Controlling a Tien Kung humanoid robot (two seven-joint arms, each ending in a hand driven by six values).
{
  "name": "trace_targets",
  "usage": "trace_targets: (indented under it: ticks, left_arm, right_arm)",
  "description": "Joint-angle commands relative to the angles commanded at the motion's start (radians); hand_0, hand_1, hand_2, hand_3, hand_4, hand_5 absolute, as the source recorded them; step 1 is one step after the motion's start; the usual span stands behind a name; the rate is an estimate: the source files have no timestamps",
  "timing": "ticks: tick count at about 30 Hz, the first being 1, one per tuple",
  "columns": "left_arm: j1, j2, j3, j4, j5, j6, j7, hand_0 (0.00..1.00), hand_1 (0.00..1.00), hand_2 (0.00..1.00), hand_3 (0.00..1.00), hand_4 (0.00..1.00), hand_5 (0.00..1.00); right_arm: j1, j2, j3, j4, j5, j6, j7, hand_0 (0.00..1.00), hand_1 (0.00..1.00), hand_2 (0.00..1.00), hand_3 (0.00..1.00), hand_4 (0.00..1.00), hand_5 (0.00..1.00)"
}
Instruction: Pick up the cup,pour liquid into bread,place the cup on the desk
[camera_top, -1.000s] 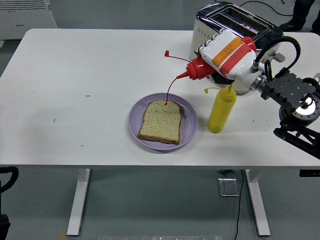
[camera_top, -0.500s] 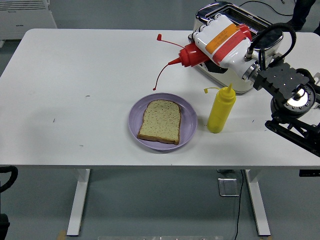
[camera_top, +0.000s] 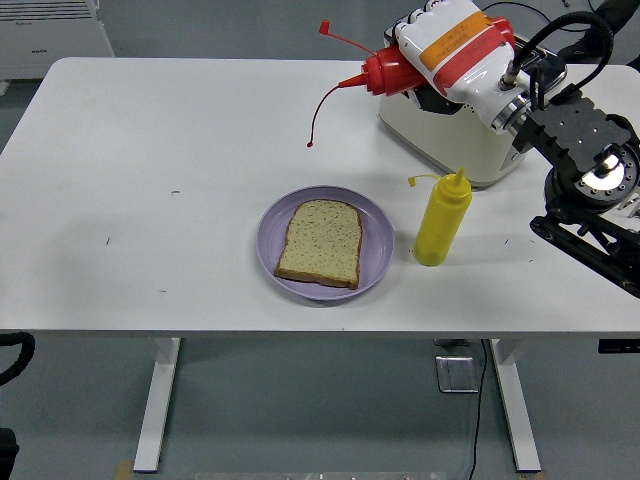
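Observation:
My right hand (camera_top: 445, 45) is shut on a red squeeze bottle (camera_top: 385, 72), held high above the table's far right with its nozzle pointing left. A thin red strand (camera_top: 320, 110) trails down from the nozzle, and the open cap dangles at the top. A slice of bread (camera_top: 321, 242) lies on a purple plate (camera_top: 378, 240) near the front middle, well below and to the left of the bottle. My left hand is out of view.
A yellow squeeze bottle (camera_top: 441, 218) stands upright just right of the plate. A cream toaster (camera_top: 455, 130) sits at the back right, partly behind my hand. My right arm's black joints (camera_top: 590, 170) fill the right edge.
My right hand has lifted the red bottle up and back, away from the bread. The red stream that reached the slice now hangs short in the air.

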Motion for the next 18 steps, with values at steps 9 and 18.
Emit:
trace_targets:
  ticks: [9, 18]
  left_arm:
    - [-0.002, -0.001, 0.001, 0.001, -0.001, 0.000, 0.000, 0.755, 0.767, 0.775, 0.671, 0.638, 0.998]
    - [-0.002, 0.000, 0.002, 0.001, -0.001, 0.000, 0.000, 0.756, 0.767, 0.774, 0.671, 0.639, 0.998]
  right_arm:
    - [0.008, 0.028, -0.123, -0.024, 0.000, 0.001, -0.011, 0.145, 0.265, 0.387, 0.429, 0.543, 0.024]
    - [-0.066, 0.032, 0.026, -0.001, 0.000, -0.084, -0.045, 0.146, 0.266, 0.386, 0.426, 0.542, 0.031]
